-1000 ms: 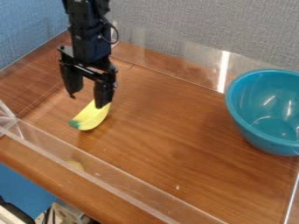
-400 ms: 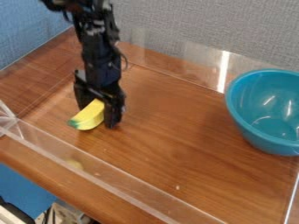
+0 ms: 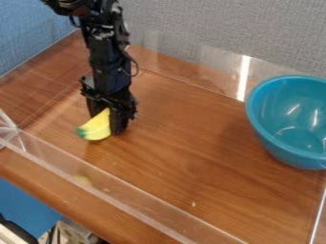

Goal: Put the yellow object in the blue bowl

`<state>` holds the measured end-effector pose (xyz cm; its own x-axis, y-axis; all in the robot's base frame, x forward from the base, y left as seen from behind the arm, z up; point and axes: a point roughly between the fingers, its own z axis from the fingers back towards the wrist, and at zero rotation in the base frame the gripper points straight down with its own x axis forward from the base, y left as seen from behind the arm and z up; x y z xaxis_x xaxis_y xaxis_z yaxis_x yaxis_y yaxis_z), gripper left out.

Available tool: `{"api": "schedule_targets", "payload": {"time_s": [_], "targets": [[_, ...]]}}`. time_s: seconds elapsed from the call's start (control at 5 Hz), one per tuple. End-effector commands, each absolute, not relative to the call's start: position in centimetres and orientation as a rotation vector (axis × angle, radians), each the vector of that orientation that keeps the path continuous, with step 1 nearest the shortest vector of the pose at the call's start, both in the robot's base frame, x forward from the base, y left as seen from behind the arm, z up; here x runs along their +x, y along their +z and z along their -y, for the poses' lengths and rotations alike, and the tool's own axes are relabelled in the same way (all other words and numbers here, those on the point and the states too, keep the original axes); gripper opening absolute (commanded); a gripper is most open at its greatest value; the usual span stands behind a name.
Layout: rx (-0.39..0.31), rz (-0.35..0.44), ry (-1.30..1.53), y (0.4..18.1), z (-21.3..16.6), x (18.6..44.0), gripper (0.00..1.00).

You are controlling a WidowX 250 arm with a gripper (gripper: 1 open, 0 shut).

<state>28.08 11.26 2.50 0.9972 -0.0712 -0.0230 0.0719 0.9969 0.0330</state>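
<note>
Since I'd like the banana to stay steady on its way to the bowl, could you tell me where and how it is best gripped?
I would pinch the yellow toy banana across its middle, coming from straight above: it lies flat on the table, longer than it is wide, so its narrow width should suit the gripper.

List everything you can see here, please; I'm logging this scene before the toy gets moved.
Banana: one, yellow with a green tip, on the table at the claw
Bowl: one, teal-blue, right side of the table, nothing seen in it
Table: one, brown wood, under banana and bowl
Clear strip: one, see-through, along the table's near edge
Walls: two, blue at left, grey at the back
Arm: one, black, coming down from the top left
Claw: one, black, low over the table, at the banana
</note>
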Motion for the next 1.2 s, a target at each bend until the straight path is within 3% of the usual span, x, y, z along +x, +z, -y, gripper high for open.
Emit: {"api": "schedule_targets", "payload": {"time_s": [0.0,0.2,0.6,0.8,1.0], "targets": [[0.050,-0.008,-0.041,3.4,-12.5,28.4,0.00],[0.055,-0.008,-0.026,3.7,-12.9,28.6,0.00],[0.064,0.004,0.027,8.3,-12.3,29.5,0.00],[0.066,0.026,0.040,9.0,-10.0,28.8,0.00],[0.044,0.019,0.022,8.5,-8.5,28.1,0.00]]}}
